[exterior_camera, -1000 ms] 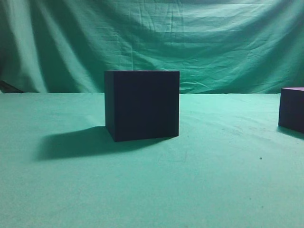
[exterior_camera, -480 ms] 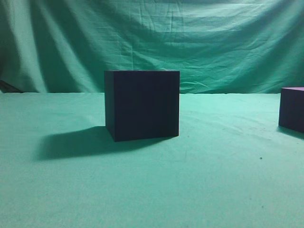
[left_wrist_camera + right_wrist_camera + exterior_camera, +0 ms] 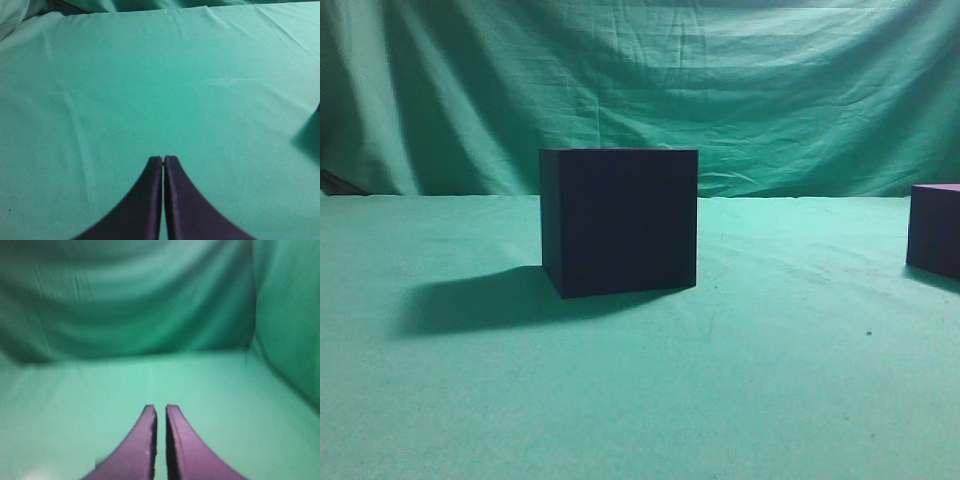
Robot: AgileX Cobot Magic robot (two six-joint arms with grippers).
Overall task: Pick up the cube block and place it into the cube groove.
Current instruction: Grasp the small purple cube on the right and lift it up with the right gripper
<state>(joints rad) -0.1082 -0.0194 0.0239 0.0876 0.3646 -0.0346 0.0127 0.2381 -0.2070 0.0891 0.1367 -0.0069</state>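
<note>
Counting one cube groove [image 3: 619, 222], one cube block [image 3: 935, 228] (edge-cropped)

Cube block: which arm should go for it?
Probably the right. The cube block sits at the exterior view's far right edge, the right arm's side. Neither the left gripper nor the right gripper shows it; both are empty, fingers nearly together.

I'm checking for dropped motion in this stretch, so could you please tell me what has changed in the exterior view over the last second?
Nothing has visibly changed. The cube groove sits in the same spot on the green cloth, and the cube block stays at the right edge, apart from it. No arm has entered the exterior view.
</note>
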